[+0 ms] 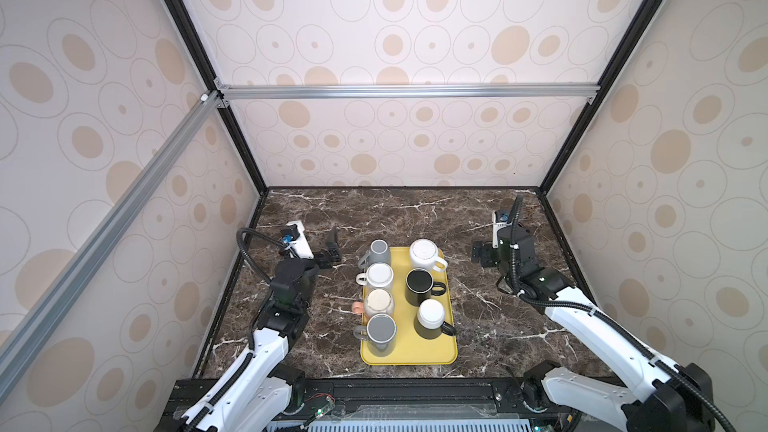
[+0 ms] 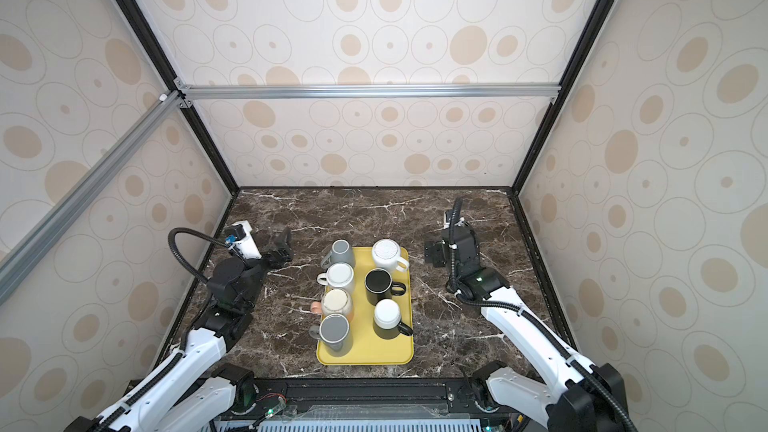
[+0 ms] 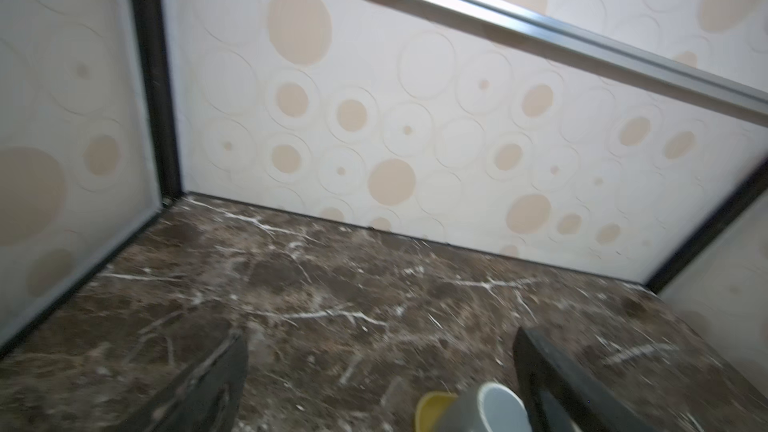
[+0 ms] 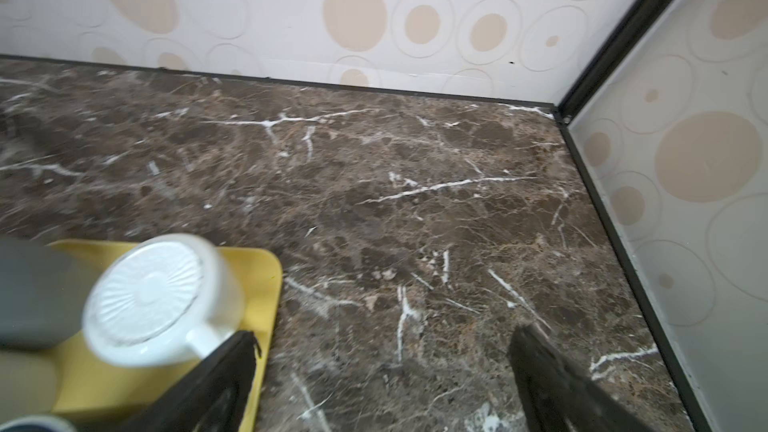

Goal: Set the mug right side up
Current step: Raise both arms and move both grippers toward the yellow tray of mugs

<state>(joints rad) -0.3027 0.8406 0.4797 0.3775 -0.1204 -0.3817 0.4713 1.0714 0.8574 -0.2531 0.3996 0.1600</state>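
White mug [image 1: 424, 252], ribbed base up and rim down, sits upside down at the far right corner of the yellow tray [image 1: 409, 352], with its handle turned toward the tray's right edge. Seven mugs share that tray, and this one is the most plainly upside down: the right wrist view looks straight onto its ridged underside [image 4: 153, 292]. It is therefore probably the one to turn. A black mug [image 1: 431, 317] with a pale top, on the tray's near right side, may also be upside down, but the views do not settle it.

As far as the views show, the task has not begun. No pincer touches any mug, so the reach, the grip, the lift, the half turn and the set-down on the base all remain.

The left arm rises beside the tray's left edge with its elbow folded. The left pincer [image 1: 334, 248] is held just off the tray's far left corner, fingers spread wide and empty. Its wrist view catches the grey mug [image 3: 490, 407] from that corner close to one finger.

The right arm stretches along the tray's right side. The right pincer [image 1: 482, 256] sits beyond the tray's far right corner, near the target but apart from it, likewise spread and empty. Bare marble surface [image 4: 374, 201] shows between its fingers.
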